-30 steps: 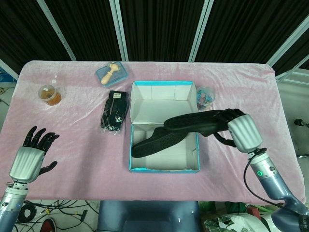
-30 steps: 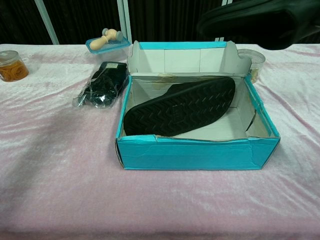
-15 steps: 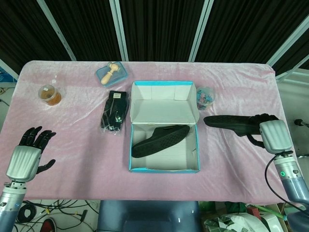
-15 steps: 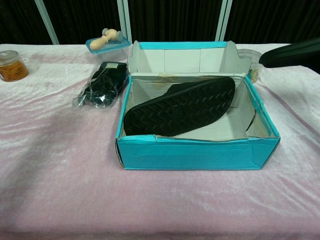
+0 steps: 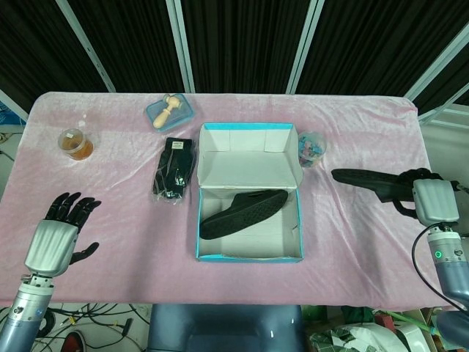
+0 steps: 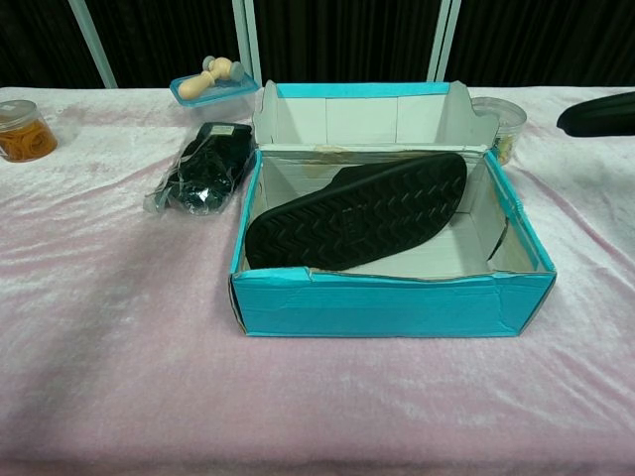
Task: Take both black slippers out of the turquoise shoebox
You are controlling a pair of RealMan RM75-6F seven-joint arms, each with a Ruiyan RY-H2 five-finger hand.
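Right hand (image 5: 432, 199) swings further right of the turquoise shoebox (image 5: 249, 253), holding the first slipper (image 5: 366, 180) clear for set-down. Second slipper (image 5: 244, 213) lies inside, sole-up. Left hand (image 5: 57, 236) hovers spread, empty.

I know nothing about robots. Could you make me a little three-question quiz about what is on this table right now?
1. True or false: both black slippers are out of the turquoise shoebox.
2. Which hand holds a slipper? A) the left hand B) the right hand C) neither
3. Fill in: the slipper in the box lies with its ridged ____ facing up.

Key
1. False: one is in the box, and the held slipper is over the table to the box's right.
2. B; the left hand is empty, fingers apart.
3. Sole.
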